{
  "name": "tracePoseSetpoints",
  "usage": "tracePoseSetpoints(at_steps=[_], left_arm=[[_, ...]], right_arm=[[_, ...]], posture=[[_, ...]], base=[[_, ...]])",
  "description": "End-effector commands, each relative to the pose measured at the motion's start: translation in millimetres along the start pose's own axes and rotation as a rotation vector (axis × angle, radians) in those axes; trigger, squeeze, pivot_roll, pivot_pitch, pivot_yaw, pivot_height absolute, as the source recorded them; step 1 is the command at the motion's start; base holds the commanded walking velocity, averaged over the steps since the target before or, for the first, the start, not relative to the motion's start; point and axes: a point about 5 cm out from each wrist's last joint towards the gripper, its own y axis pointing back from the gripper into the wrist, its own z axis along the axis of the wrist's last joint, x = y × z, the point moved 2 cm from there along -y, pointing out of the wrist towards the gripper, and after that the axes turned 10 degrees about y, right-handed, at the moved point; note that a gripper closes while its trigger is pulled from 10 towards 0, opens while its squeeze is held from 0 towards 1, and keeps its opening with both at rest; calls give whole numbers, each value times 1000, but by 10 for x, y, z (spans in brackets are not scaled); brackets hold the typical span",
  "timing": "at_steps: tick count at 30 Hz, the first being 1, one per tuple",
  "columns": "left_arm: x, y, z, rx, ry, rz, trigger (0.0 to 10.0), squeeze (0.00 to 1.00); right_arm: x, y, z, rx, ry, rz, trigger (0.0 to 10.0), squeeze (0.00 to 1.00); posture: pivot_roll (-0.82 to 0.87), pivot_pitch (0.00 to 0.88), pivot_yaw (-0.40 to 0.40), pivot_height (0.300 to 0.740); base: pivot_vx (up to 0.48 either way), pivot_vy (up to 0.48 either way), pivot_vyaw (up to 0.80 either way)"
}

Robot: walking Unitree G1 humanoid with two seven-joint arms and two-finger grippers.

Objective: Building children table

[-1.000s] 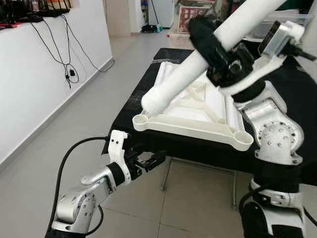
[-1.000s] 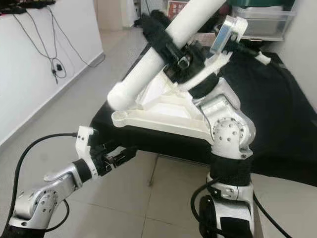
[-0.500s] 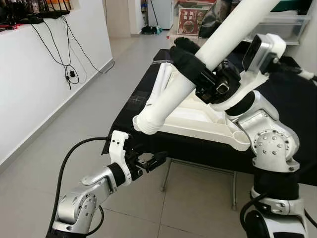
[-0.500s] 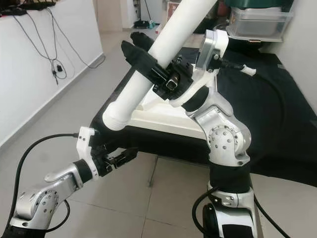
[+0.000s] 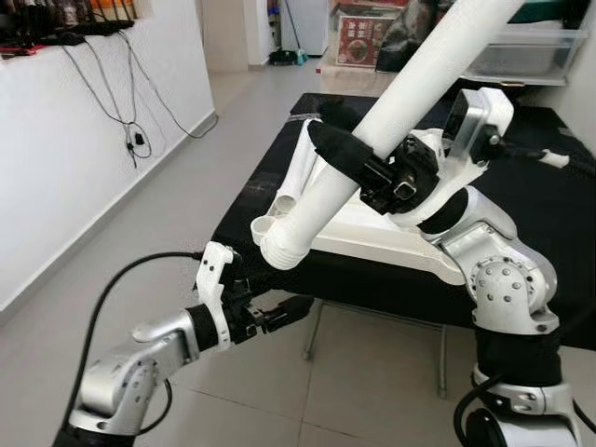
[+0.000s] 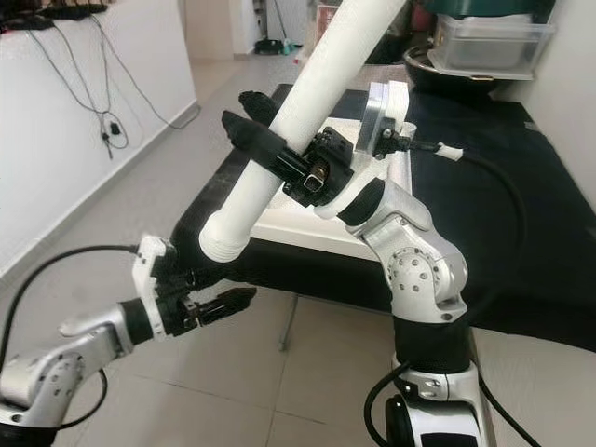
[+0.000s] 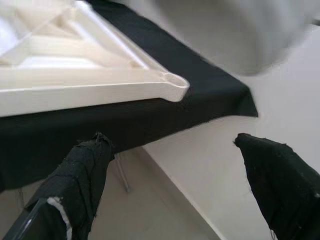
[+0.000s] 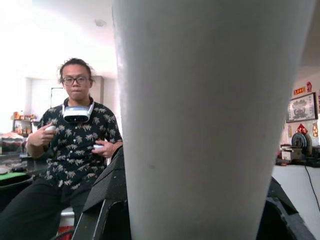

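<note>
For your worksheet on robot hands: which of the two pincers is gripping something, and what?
The right pincer is shut on the white table leg, held slanted above the table top. The left pincer hangs open by the table edge.

— What sort of place?
— Lived-in home room: pale tiled floor [image 5: 140, 223], white wall ledge [image 5: 56, 65] with dangling black cables [image 5: 126, 102], clear plastic storage box [image 6: 489, 42], black-cloth-covered desk [image 5: 559, 186].
— Anything else?
— Framed pictures [image 8: 300, 107] hung up.

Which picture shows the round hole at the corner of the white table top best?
The left wrist view: the corner socket of the white table top is close and unobstructed there. In the eye views the right arm covers it.
</note>
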Motion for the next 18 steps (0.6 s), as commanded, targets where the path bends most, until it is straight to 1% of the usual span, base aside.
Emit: tracePoseSetpoints(at_steps=[1, 3, 8, 10, 13, 15, 18], left_arm=[[30, 14, 84, 4, -52, -2, 10000, 0], [58, 7, 183, -5, -94, 6, 10000, 0], [64, -1, 231, -23, -109, 14, 10000, 0], [81, -16, 305, -56, -132, 35, 10000, 0], [84, -19, 317, -59, -137, 40, 10000, 0], [66, -38, 315, -61, -136, 30, 10000, 0], [51, -51, 318, -59, -137, 17, 10000, 0]], right_arm=[[22, -25, -33, 8, 6, 16, 0, 0], [49, -32, -75, 24, 4, 29, 0, 0], [57, -30, -86, 29, 3, 32, 0, 0], [77, -5, -121, 49, -7, 42, 0, 0], [85, 9, -134, 60, -9, 49, 0, 0], [126, 26, -188, 93, -23, 73, 0, 0], [147, 22, -218, 104, -30, 82, 0, 0]], posture=[[22, 0, 2, 740], [21, 0, 3, 740], [17, 0, 6, 740], [8, 0, 6, 740], [7, 0, 4, 740], [7, 0, -1, 740], [6, 0, -2, 740]], base=[[0, 0, 0], [0, 0, 0], [0, 0, 0], [0, 0, 0], [0, 0, 0], [0, 0, 0], [0, 0, 0]])
